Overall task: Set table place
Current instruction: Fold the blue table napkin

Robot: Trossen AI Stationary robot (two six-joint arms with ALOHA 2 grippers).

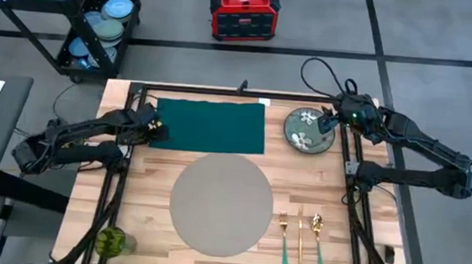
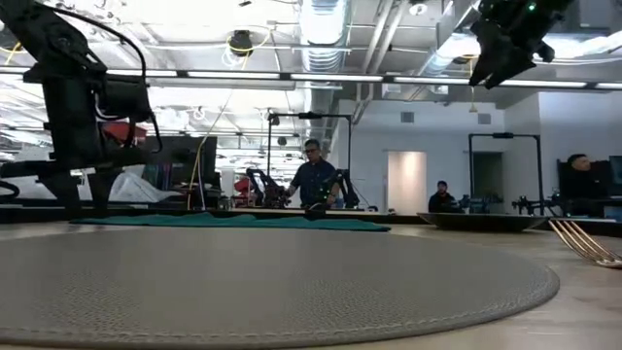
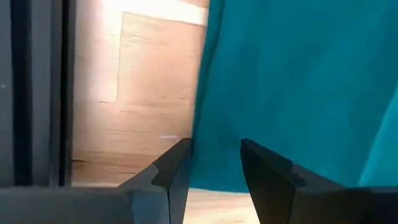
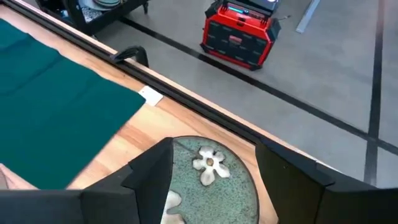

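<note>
the large rectangular light-wood plank table with a black metal frame carries all the items. the big flat round grey-taupe placemat lies at the centre of the near half of the table, bare on top. just beyond it lies a dark green rectangular cloth napkin, spread flat, its near edge close to the placemat's far edge. a dark round plate with white floral marks sits to the right of the napkin, near the far right corner. a set of three gold utensils, the fork and spoon with green handles and the knife all gold, lies side by side on the wood, just right of the placemat. a small green round object stands at the near left corner; what it is cannot be told.

left gripper — positioned at the left edge of the napkin. in the left wrist view the two dark fingers stand apart with a gap between them, over the cloth's edge; nothing is held.

right gripper — positioned over the right side of the floral plate. in the right wrist view the fingers are spread wide, the plate showing between them; in the low view the gripper hangs well above the table.

beyond the table: a black wire cart with blue dishes and a red and black box stand on the floor. people show in the room behind.
</note>
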